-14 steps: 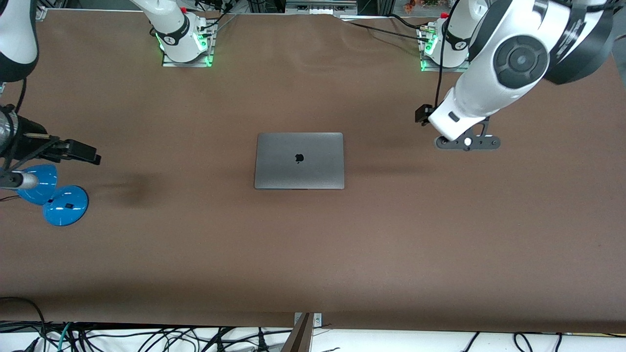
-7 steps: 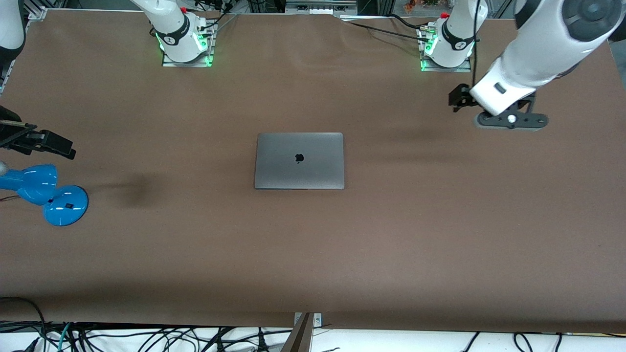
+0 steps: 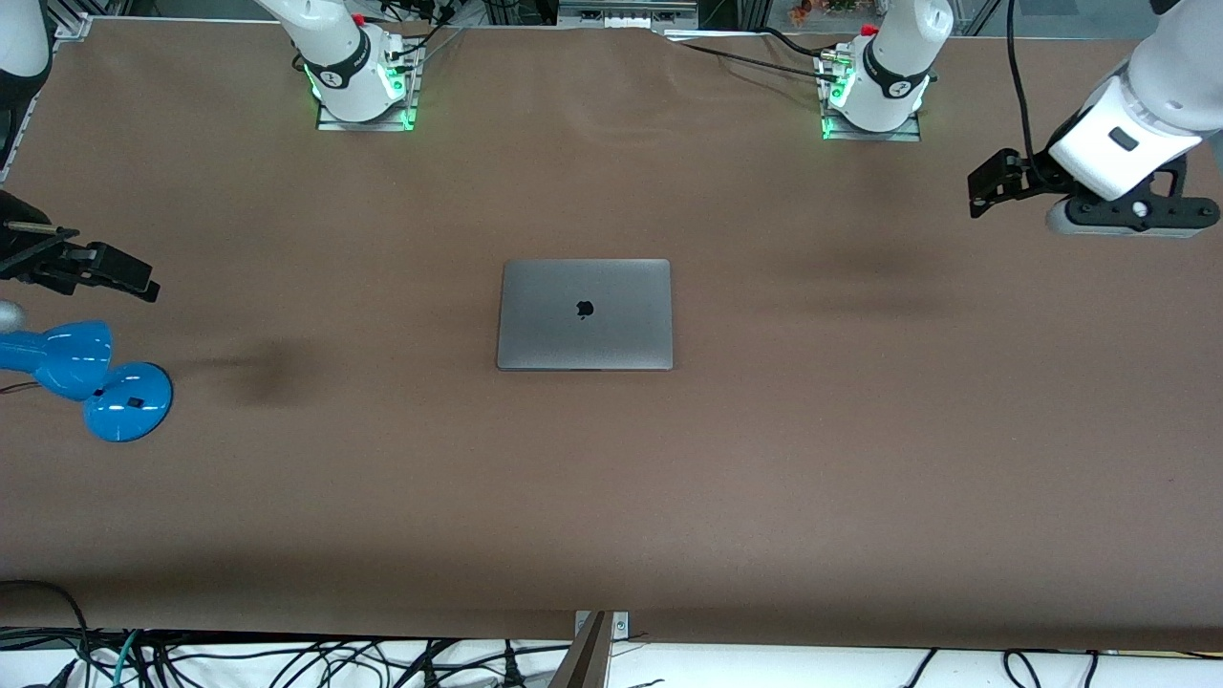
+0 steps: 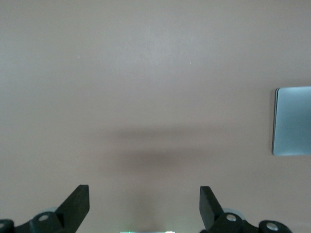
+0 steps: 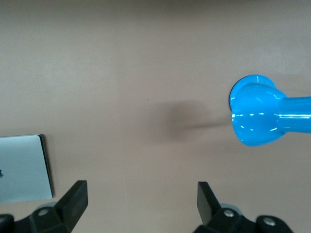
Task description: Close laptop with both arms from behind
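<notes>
The grey laptop (image 3: 584, 313) lies in the middle of the table with its lid down flat and the dark logo facing up. Its edge shows in the left wrist view (image 4: 293, 121) and a corner of it in the right wrist view (image 5: 22, 167). My left gripper (image 3: 994, 182) hangs open over bare table toward the left arm's end, well apart from the laptop; in its own view (image 4: 144, 204) nothing is between the fingers. My right gripper (image 3: 119, 270) hangs open over the right arm's end of the table, empty as well (image 5: 141, 201).
A blue desk lamp (image 3: 96, 373) stands at the right arm's end, just under the right gripper; its head shows in the right wrist view (image 5: 257, 116). The arms' bases (image 3: 358, 81) (image 3: 874, 86) sit along the table's back edge. Cables hang off the near edge.
The left arm has swung away from the laptop toward its own end of the table. The right gripper has drawn back toward its end. The laptop has not moved.
</notes>
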Controlling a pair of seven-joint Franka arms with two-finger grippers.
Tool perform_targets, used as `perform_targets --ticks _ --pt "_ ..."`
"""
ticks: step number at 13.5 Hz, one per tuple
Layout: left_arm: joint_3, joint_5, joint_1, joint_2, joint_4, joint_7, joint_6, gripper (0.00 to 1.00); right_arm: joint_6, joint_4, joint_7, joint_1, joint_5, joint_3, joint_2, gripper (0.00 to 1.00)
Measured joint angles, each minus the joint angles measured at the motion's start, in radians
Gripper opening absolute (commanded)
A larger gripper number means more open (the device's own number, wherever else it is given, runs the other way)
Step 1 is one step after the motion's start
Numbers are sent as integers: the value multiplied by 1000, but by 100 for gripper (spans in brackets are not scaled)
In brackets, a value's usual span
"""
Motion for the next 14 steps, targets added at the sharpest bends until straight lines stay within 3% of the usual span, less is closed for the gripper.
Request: perform_targets --ticks 5,14 --pt "31 0 -28 13 78 0 0 100 -30 -21 16 0 1 21 -26 100" --pt "44 0 -52 56 131 0 -1 100 -82 -21 55 0 1 24 -57 100"
